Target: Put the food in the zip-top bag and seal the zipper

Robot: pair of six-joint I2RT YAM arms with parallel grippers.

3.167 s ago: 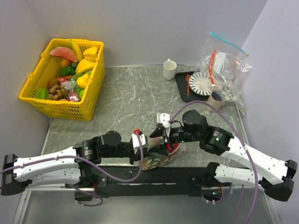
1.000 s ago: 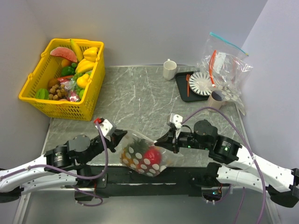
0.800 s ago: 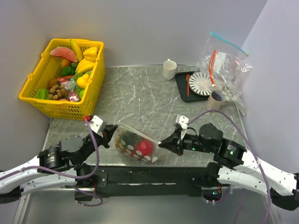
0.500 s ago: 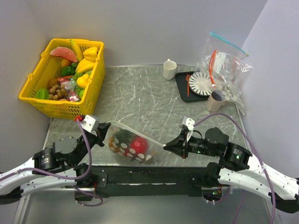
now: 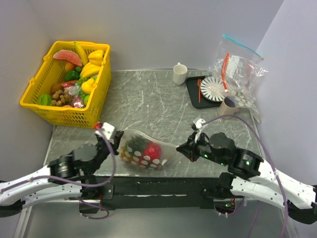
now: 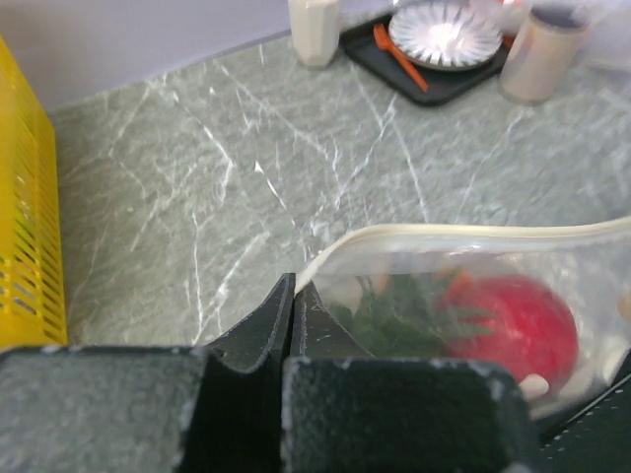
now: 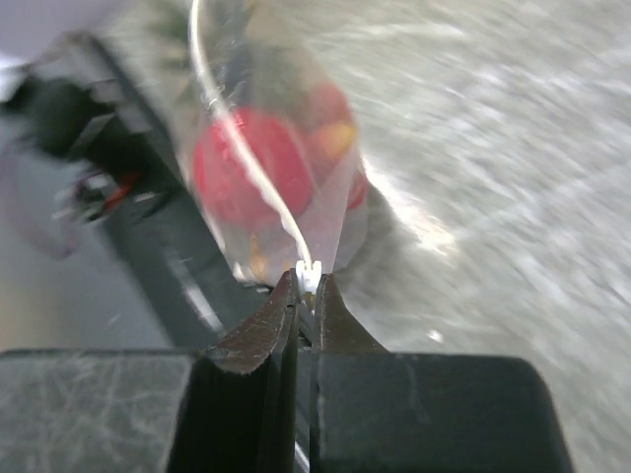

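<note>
The zip-top bag, clear with whitish dots, lies stretched between my two grippers near the table's front edge. Through it show a red apple and a pineapple's green crown. The zipper runs along the bag's far edge. My left gripper is shut on the bag's left corner, at the end of the zipper. My right gripper is shut on the zipper's other end. In the right wrist view the bag hangs off the fingertips, the apple inside it.
A yellow basket of other toy fruit stands at the back left. At the back right are a white cup, a black tray with a plate, a beige cup and other clear bags. The marble tabletop lies between.
The bag has been drawn out lengthwise between the grippers and carried from the front edge back onto the table. Both grippers have closed on its ends.
</note>
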